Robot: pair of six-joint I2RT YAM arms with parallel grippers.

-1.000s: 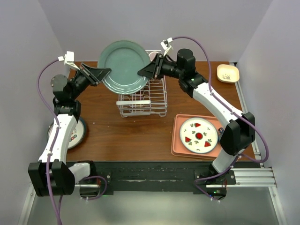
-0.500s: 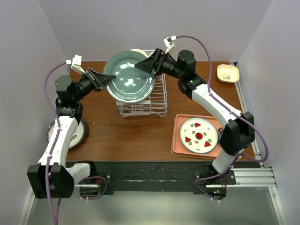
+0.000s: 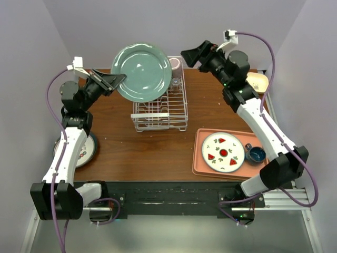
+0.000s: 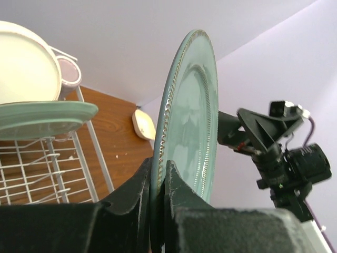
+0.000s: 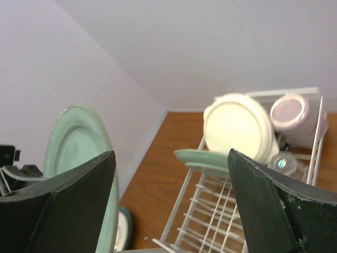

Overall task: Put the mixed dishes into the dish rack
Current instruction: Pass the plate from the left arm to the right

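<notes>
My left gripper pinches the pale green plate by its rim, raised over the dish rack - my right gripper gapes wide, empty, apart from the plate.

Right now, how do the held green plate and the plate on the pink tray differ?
Colour: held green plate is pale green; tray plate is white with red motifs. Pose: held green plate is raised and tilted near the dish rack; tray plate lies flat on the pink tray. Grip: left hand pinches the first's rim; the second is untouched. Both round.
</notes>
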